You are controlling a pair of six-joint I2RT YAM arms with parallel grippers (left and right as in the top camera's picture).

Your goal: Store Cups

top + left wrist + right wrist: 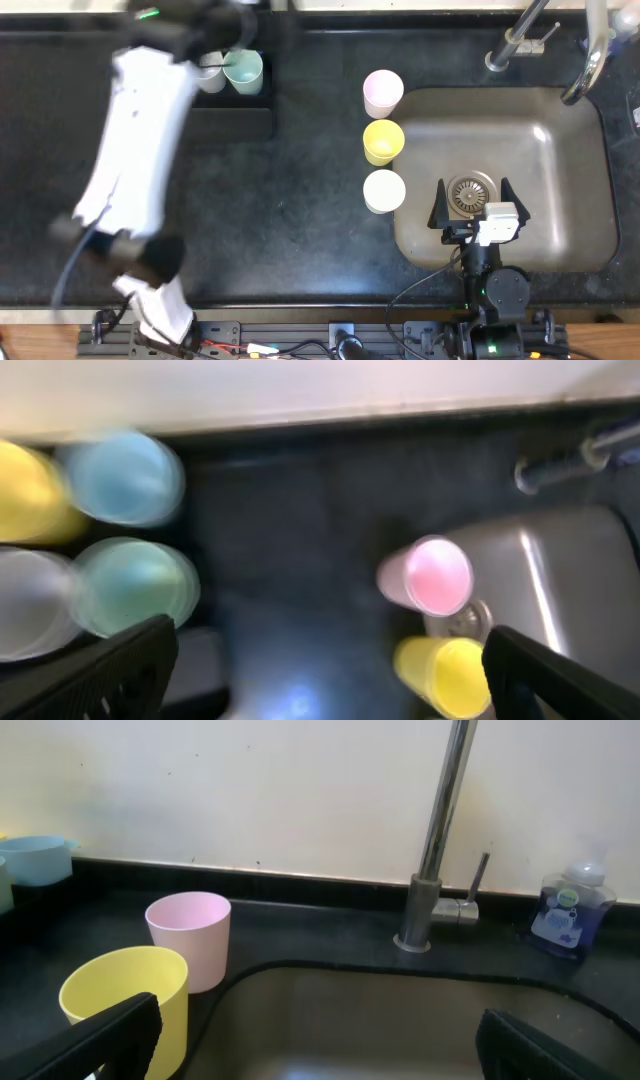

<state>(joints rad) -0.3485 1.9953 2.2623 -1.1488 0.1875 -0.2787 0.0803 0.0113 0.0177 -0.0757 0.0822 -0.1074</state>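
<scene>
Pink cup (383, 90), yellow cup (383, 141) and white cup (384, 191) line the sink (560, 180) edge. Left gripper (325, 645) and right gripper (315, 1020): jaws wide (empty). Soap bottle (570, 915) label unreadable.

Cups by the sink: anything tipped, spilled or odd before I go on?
Nothing stands out. The pink cup, yellow cup and white cup stand in a row along the sink's rim, none tipped, no spill.
</scene>
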